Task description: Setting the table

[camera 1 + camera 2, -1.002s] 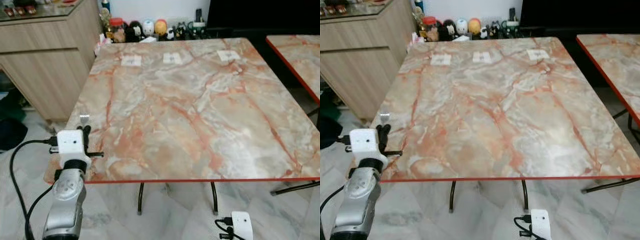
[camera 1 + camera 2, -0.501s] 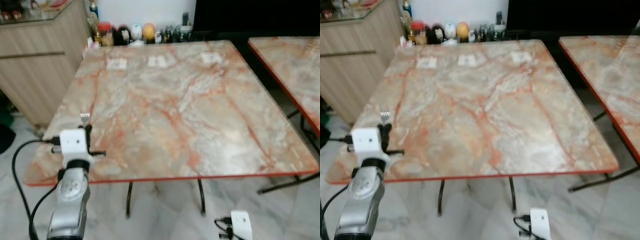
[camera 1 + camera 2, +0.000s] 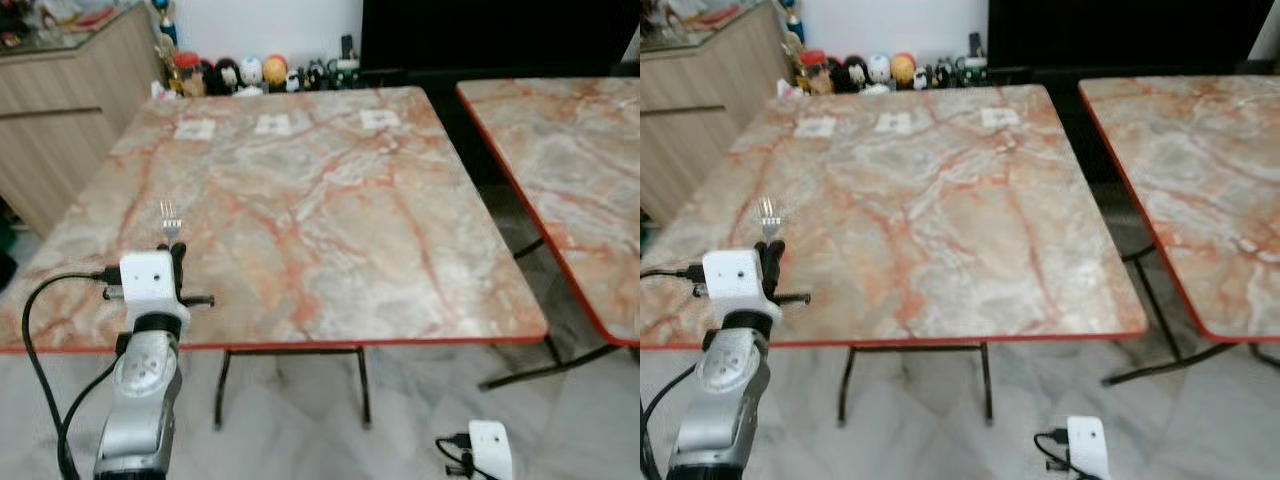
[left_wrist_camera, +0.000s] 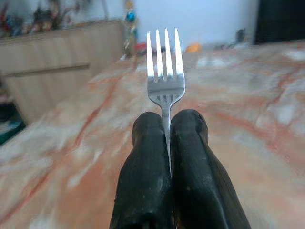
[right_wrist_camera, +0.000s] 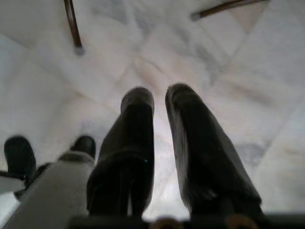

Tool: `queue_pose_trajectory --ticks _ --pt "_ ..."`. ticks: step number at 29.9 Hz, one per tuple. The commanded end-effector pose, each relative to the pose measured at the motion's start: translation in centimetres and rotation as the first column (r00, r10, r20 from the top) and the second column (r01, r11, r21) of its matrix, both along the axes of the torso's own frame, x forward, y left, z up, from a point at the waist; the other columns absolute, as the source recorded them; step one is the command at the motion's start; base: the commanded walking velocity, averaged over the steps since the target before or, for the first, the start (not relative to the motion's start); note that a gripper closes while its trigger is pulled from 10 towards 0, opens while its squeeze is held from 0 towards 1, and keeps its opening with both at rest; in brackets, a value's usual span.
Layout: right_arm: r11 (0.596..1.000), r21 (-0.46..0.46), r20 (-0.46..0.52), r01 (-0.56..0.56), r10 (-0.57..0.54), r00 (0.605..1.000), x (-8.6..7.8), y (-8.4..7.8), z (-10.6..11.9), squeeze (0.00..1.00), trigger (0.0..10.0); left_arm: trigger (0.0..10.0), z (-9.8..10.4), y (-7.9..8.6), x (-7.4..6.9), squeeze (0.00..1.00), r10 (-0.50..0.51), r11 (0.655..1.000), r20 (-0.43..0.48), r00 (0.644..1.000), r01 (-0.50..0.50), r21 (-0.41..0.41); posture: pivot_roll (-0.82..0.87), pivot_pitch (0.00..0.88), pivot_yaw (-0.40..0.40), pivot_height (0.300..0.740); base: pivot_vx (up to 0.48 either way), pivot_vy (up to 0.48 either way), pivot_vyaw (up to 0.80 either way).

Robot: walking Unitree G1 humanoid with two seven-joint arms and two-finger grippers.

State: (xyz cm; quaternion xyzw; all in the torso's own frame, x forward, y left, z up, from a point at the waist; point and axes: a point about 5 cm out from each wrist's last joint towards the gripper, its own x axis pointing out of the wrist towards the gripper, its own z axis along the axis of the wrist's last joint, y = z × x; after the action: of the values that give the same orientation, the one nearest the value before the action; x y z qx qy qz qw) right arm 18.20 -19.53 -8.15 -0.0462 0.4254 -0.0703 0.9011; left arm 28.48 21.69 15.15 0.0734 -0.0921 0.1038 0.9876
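Left gripper [image 4: 167,125] pinches a silver fork [image 4: 165,71] by its handle, tines up, over the near left edge of the marble table [image 3: 330,210]. Right gripper [image 5: 159,102] hangs above the floor [image 5: 248,71], fingers apparently slightly parted, holding nothing.

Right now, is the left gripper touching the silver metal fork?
Touching. In the left wrist view the two black fingers of the left gripper are pressed together on the silver metal fork, clamping its thin handle between them.
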Motion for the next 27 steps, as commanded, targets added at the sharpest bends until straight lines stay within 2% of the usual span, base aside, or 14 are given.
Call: queue_pose_trajectory --ticks 1,15,27 --pt "1.0 0.007 -0.002 -0.011 0.011 1.0 -0.05 0.36 -0.07 0.0 10.0 10.0 0.27 0.04 -0.02 0.0 0.002 1.0 0.004 1.0 -0.002 -0.005 -0.03 0.051 0.031 0.732 0.0 -0.469 0.53" --pt "1.0 0.011 0.004 0.006 -0.006 1.0 0.12 0.19 0.03 0.0 10.0 10.0 0.46 -0.16 0.13 0.0 -0.006 1.0 0.001 1.0 0.006 0.003 -0.04 0.049 0.035 0.732 0.0 -0.467 0.0" --pt "1.0 0.014 -0.015 0.026 -0.026 1.0 -0.39 -0.37 -0.16 0.0 10.0 10.0 0.52 -0.22 0.19 0.0 -0.01 1.0 0.0 1.0 0.01 0.011 -0.04 0.049 0.037 0.732 0.0 -0.466 0.0"
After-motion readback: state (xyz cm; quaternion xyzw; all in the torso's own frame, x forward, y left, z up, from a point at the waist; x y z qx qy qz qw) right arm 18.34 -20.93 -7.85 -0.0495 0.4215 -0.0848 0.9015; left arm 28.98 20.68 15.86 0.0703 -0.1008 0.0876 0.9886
